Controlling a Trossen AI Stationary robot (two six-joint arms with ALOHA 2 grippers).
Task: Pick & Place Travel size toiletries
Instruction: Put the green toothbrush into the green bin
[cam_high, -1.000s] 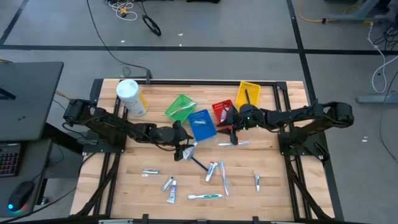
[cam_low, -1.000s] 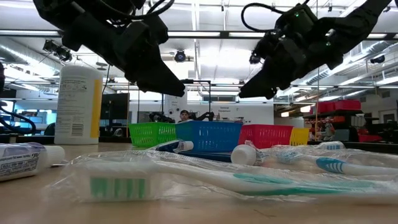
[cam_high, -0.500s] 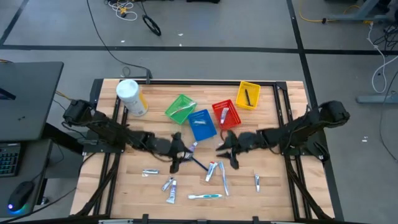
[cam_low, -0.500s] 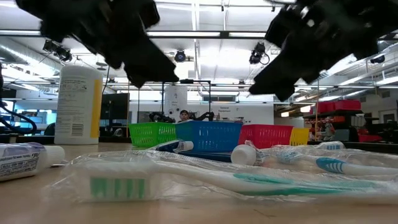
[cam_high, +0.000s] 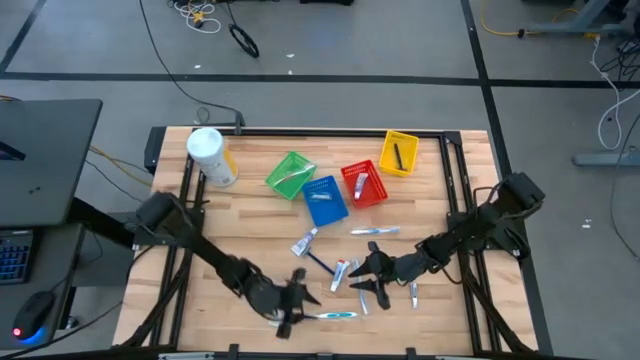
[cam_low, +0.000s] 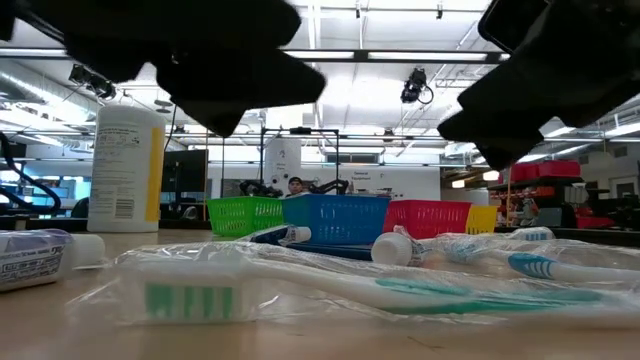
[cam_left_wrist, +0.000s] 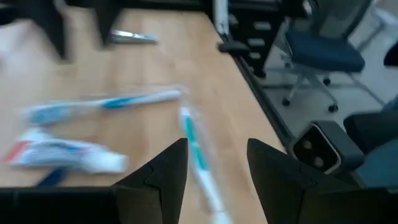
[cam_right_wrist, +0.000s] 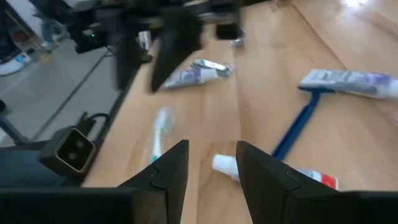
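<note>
**Both arms down at the lower edge**

Since a second ago, both my grippers have swung away from the baskets in the middle of the high view and dropped toward the lower part of the frame. My left gripper now hovers at lower centre, just beside the teal toothbrush; its fingers are spread with nothing between them. My right gripper sits a little right of centre, over the cluster of small tubes, also parted and empty, with a white tube showing past its fingers.

Loose toiletries lie across the lower half of the table: a dark blue razor, another tube above it, a wrapped toothbrush right of centre, and a small item at lower right. Across the upper middle stand the green basket, blue basket, red basket and yellow basket; the white canister stands at upper left.
</note>
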